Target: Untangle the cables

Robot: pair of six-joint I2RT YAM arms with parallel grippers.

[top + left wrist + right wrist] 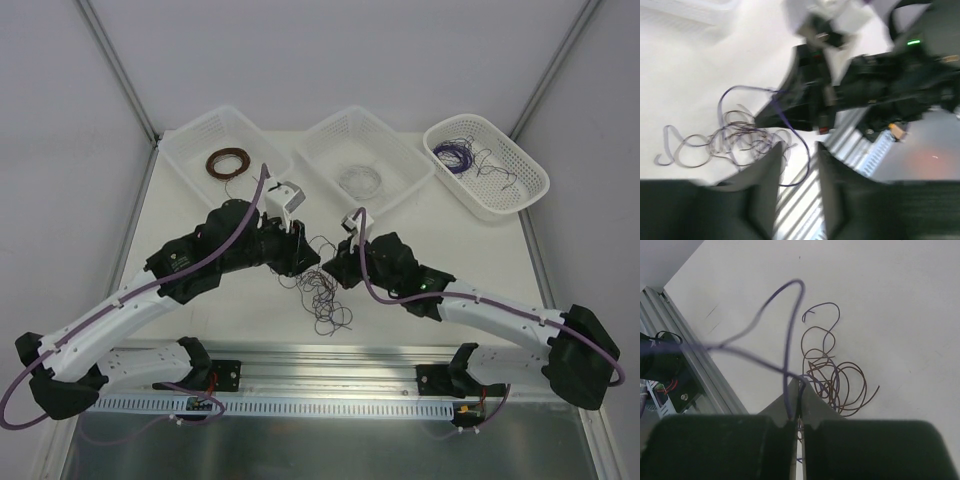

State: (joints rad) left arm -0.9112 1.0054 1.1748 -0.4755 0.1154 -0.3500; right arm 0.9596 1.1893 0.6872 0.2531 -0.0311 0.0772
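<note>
Aluminium rail (330, 375) runs along the near edge with both arm bases on it. The arms reach in toward each other over the white table (450, 240), tips nearly meeting at mid-table. Cables (322, 292) sit right there: a small loose scribble of purple and dark brown wire on the table, between the two tips and spreading toward the rail. Left gripper (799, 165): jaws apart, tips high over the edge of the cables (735, 137). A purple loop crosses the gap, but that view is blurred and I can't tell if either finger touches it. Right gripper (798, 412): jaws closed, pinching a purple strand (790, 320) that rises from the tips in a tall loop and trails off to the left of that view. The rest of the cables (832, 377), mostly brown loops, lies on the table just beyond the right fingertips, with one brown end curling away. The left wrist view also shows a purple strand running from the right gripper's tip down into the scribble. Far side: three white baskets in a row, well apart from the cables. Left basket (195, 123) holds a brown coil (228, 162). Middle basket (395, 140) holds a whitish coil (358, 182). Right basket (515, 150) holds a purple coil (455, 157) plus some loose dark strands.
</note>
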